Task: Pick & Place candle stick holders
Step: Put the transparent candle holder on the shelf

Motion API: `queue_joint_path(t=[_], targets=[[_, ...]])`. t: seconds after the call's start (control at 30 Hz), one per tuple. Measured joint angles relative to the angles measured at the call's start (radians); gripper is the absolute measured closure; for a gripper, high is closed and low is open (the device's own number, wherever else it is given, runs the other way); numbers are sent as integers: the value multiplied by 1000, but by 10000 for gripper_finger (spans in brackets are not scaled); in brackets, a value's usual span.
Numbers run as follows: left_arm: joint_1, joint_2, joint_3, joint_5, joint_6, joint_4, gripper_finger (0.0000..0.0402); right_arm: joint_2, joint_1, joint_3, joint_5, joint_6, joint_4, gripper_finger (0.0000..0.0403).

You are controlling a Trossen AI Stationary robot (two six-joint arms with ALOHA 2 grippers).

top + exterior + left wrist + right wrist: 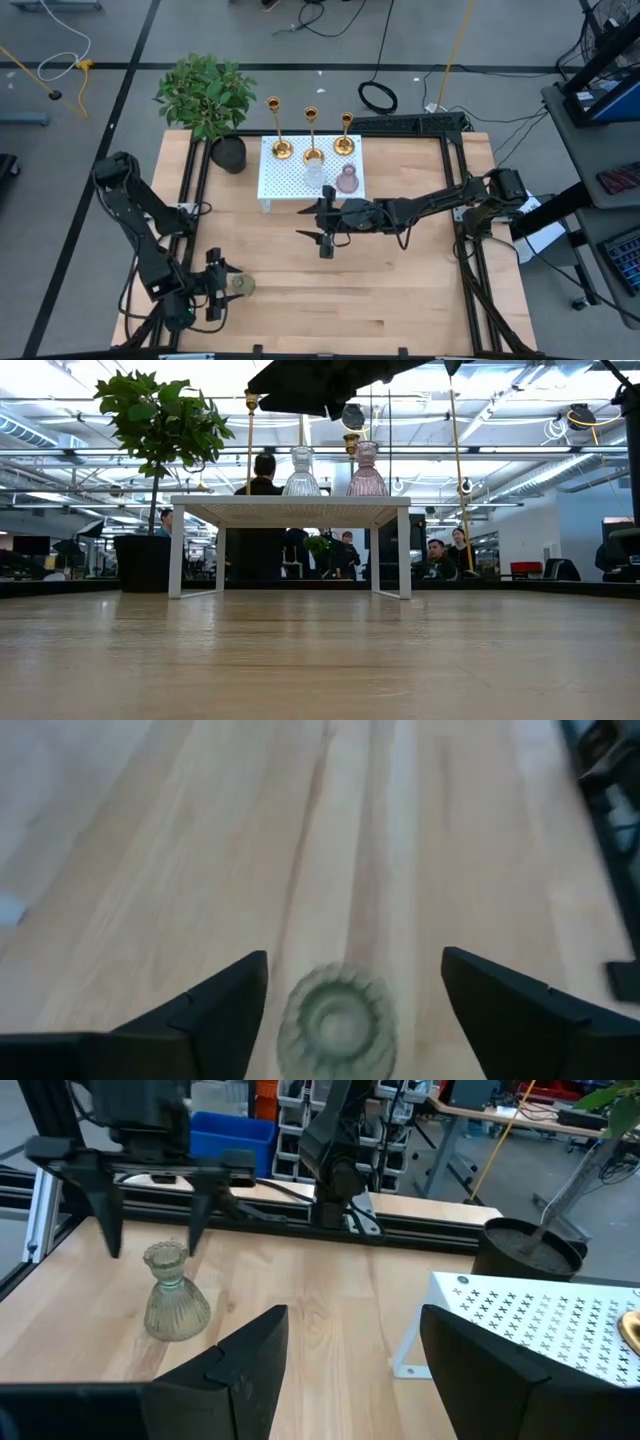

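An olive-green glassy holder (pixel 239 287) stands upright on its base on the wooden table near the front left. It also shows in the left wrist view (pixel 338 1022) and the right wrist view (pixel 175 1295). My left gripper (pixel 355 1010) hangs open just above it, one finger on each side of its top, not touching. My right gripper (pixel 319 229) is open and empty over the middle of the table, in front of the white stand (pixel 285 185). On the stand are three gold candlesticks (pixel 312 152), a clear holder (pixel 302 472) and a pink holder (pixel 366 470).
A dark pot with a green plant (pixel 228 153) stands at the stand's left. A black frame rail (pixel 300 1220) runs along the table's edges. Bare wood lies between the stand and the table's near edge. People sit in the room behind the table (pixel 262 475).
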Motion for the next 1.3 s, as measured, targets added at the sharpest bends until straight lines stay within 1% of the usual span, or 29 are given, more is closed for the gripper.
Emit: queue_joint_path(t=[0.13, 0.23, 0.3, 0.4, 0.47, 0.67, 0.83, 0.93, 1.03, 1.17, 1.3], targets=[[-13, 0, 0, 8, -106, -118, 81, 0, -1, 0, 0, -5, 0, 181], [-14, 0, -1, 9, -186, -152, 80, 0, -1, 0, 0, -5, 0, 181], [-19, 0, -17, 7, -202, -106, 80, 0, 0, 0, 0, -7, 0, 181], [-28, 0, -72, 1, -191, 21, 80, 0, -1, 0, 0, -7, -2, 181], [-33, 0, -117, -20, -192, 95, 80, 0, -1, 0, 0, -8, -3, 181], [-39, 0, -210, -74, -199, 189, 80, 0, -1, 0, 0, -7, -6, 181], [-39, 0, -259, -55, -183, 256, 83, 0, -1, 0, 0, -7, -7, 181], [-39, 0, -265, -50, -172, 258, 103, 0, -1, 0, 0, -7, -7, 181], [-38, 0, -265, -56, -137, 277, 139, 0, -1, 0, 0, -7, -7, 181], [-23, 0, -265, -111, -111, 307, 190, 0, -1, 0, 0, -7, -8, 181], [5, 0, -265, -120, -107, 305, 229, 0, -1, 0, 0, -7, -8, 181]])
